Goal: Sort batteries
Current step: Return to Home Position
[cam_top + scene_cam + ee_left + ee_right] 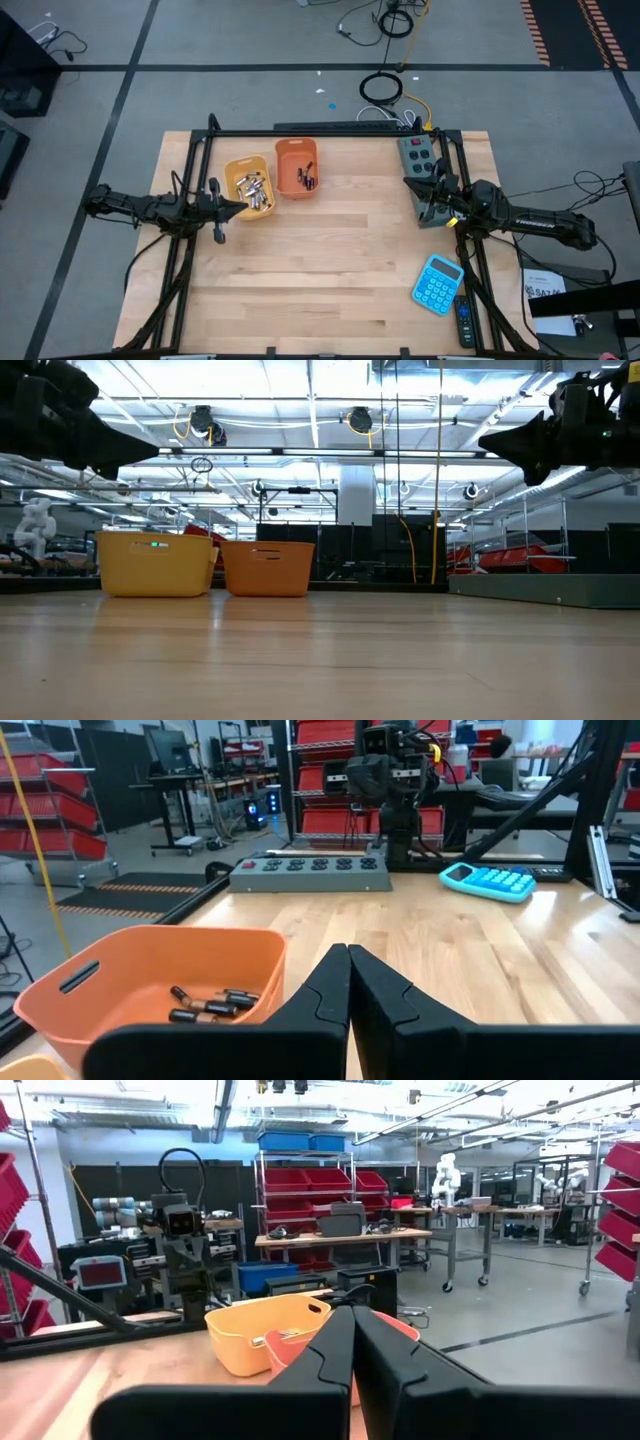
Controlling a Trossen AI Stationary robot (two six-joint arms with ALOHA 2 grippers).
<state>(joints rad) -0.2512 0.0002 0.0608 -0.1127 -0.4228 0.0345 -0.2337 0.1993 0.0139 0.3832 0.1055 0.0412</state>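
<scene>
Left gripper (pixel 348 955) and right gripper (pixel 352 1315) are pressed together, empty and held high at opposite table sides: parked, I'd say. Silvery batteries (pixel 253 190) sit in your yellow bin (pixel 232 168), dark ones in the orange bin (pixel 295 146); sorting looks done.

Orange bin (pixel 283 1352) mostly behind right tool (pixel 352 1315)

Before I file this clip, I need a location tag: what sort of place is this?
Probably a robotics lab or industrial workshop: racks of red storage bins, long workbenches loaded with equipment, and what looks like a white humanoid robot standing farther back.
</scene>
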